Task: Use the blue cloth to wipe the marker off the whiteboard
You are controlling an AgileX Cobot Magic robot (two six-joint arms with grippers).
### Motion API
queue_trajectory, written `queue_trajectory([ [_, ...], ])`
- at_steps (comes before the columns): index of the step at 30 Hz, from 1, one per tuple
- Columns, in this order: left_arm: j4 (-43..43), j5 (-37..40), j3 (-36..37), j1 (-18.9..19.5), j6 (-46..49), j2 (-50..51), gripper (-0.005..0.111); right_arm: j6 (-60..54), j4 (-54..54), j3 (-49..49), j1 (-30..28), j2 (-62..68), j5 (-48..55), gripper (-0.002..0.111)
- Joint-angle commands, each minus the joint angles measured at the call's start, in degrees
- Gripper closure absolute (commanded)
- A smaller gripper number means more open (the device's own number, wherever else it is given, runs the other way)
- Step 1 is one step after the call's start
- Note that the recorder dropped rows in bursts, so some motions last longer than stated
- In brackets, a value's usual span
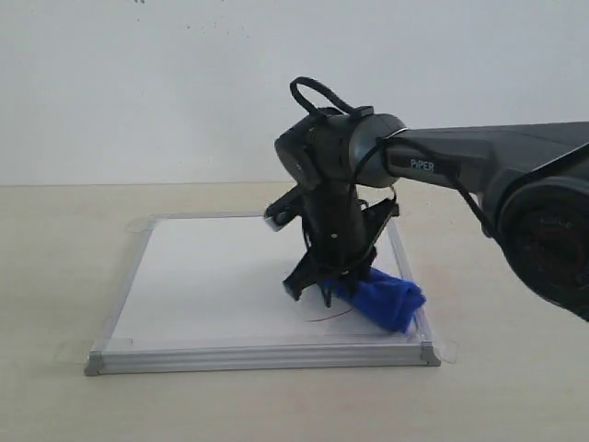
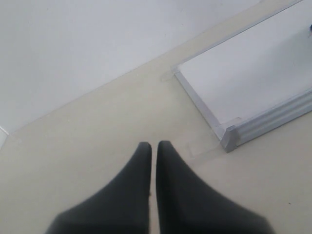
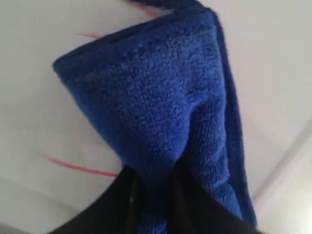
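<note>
The blue cloth [image 1: 394, 302] is pinched in your right gripper [image 1: 324, 287], touching the whiteboard [image 1: 212, 276]. Red marker [image 1: 333, 316] lines show just below the gripper, so wiping is not finished. Your left gripper [image 2: 152, 147] waits beside the board, fingers together.

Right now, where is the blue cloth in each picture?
Exterior view: the blue cloth lies on the whiteboard, near its lower right corner, beside the right end effector.
Left wrist view: not in it.
Right wrist view: it fills the middle, pinched by the right end effector.
Shared landmark: the whiteboard, seen in all three views.
</note>
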Motion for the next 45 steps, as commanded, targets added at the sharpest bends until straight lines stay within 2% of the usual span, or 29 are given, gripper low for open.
queue_trajectory([
  [1,-0.1,-0.1,0.2,-0.1,0.3,-0.2,0.103,-13.4,16.9,0.0,5.4,-0.8,-6.8,0.108],
  [3,-0.1,-0.1,0.2,-0.1,0.3,-0.2,0.103,-16.9,17.0,0.0,7.0,-0.8,-6.0,0.108],
  [6,-0.1,-0.1,0.2,-0.1,0.3,-0.2,0.103,-15.4,12.6,0.0,6.8,-0.8,-2.8,0.108],
  [10,-0.1,-0.1,0.2,-0.1,0.3,-0.2,0.103,-10.4,1.3,0.0,2.6,-0.8,0.5,0.108],
  [13,-0.1,-0.1,0.2,-0.1,0.3,-0.2,0.103,-7.6,-2.5,0.0,-1.7,-0.8,0.5,0.108],
  [17,-0.1,-0.1,0.2,-0.1,0.3,-0.2,0.103,-2.8,-1.2,0.0,-6.9,-0.8,0.5,0.108],
  [19,-0.1,-0.1,0.2,-0.1,0.3,-0.2,0.103,-2.3,4.0,0.0,-7.4,-0.8,0.5,0.108],
  [23,-0.1,-0.1,0.2,-0.1,0.3,-0.2,0.103,-12.6,17.1,0.0,-4.2,-0.8,-0.7,0.108],
  [26,-0.1,-0.1,0.2,-0.1,0.3,-0.2,0.103,-20.8,20.6,0.0,-0.1,-0.8,0.4,0.108],
  [28,-0.1,-0.1,0.2,-0.1,0.3,-0.2,0.103,-22.8,20.1,0.0,1.9,-0.8,0.5,0.108],
  [32,-0.1,-0.1,0.2,-0.1,0.3,-0.2,0.103,-21.8,15.1,0.0,1.4,-0.8,0.5,0.108],
  [39,-0.1,-0.1,0.2,-0.1,0.3,-0.2,0.103,-7.0,-2.8,4.7,-7.3,-0.8,0.5,0.108],
  [42,-0.1,-0.1,0.2,-0.1,0.3,-0.2,0.103,-3.8,-1.3,6.5,-10.2,-0.8,0.5,0.108],
  [45,-0.1,-0.1,0.2,-0.1,0.3,-0.2,0.103,-4.2,5.0,6.7,-10.3,-0.8,0.5,0.108],
])
